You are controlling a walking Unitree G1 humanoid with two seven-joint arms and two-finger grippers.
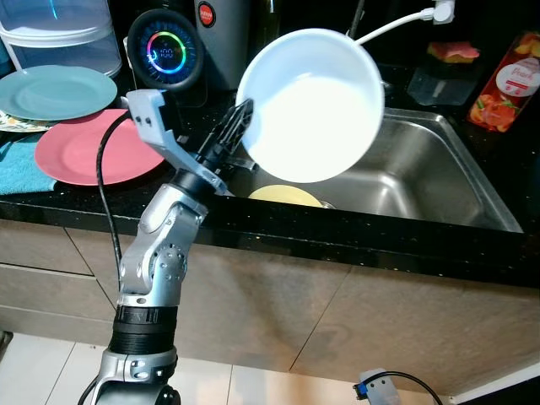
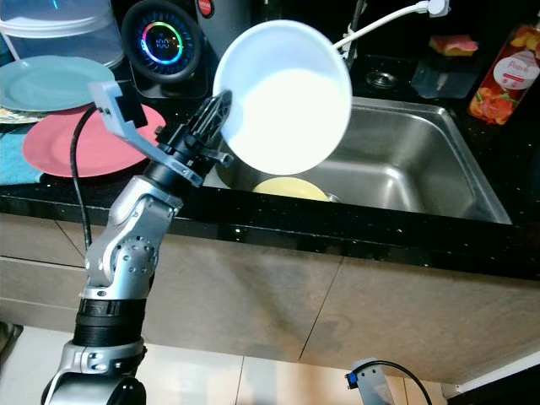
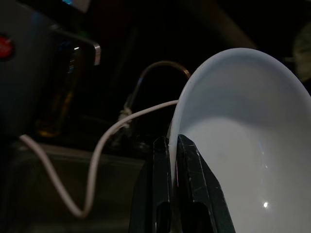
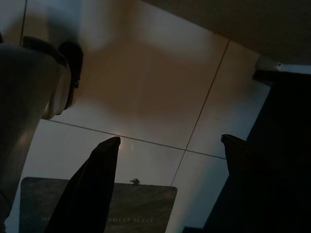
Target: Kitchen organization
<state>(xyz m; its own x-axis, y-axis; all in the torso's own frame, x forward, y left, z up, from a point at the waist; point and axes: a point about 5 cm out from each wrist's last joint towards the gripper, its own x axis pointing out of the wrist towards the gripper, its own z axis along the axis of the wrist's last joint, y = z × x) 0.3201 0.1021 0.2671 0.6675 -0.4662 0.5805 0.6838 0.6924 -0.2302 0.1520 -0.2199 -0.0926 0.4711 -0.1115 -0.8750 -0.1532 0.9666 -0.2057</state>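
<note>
left claw (image 1: pixel 240 126) w/ white bowl (image 1: pixel 312 105) over sink (image 1: pixel 422 169)
clamped on bowl rim, bowl tilted, yellow plate (image 1: pixel 285 196) below; right claw (image 4: pixel 167 160) spread, hanging idle.

One white bowl (image 1: pixel 312 105), perhaps three plates (image 1: pixel 101 152), one bottle (image 1: pixel 504 84)

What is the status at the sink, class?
Left claw shut on white bowl rim, held above sink. Right claw open, idle over floor. Yellow plate in sink below.
</note>
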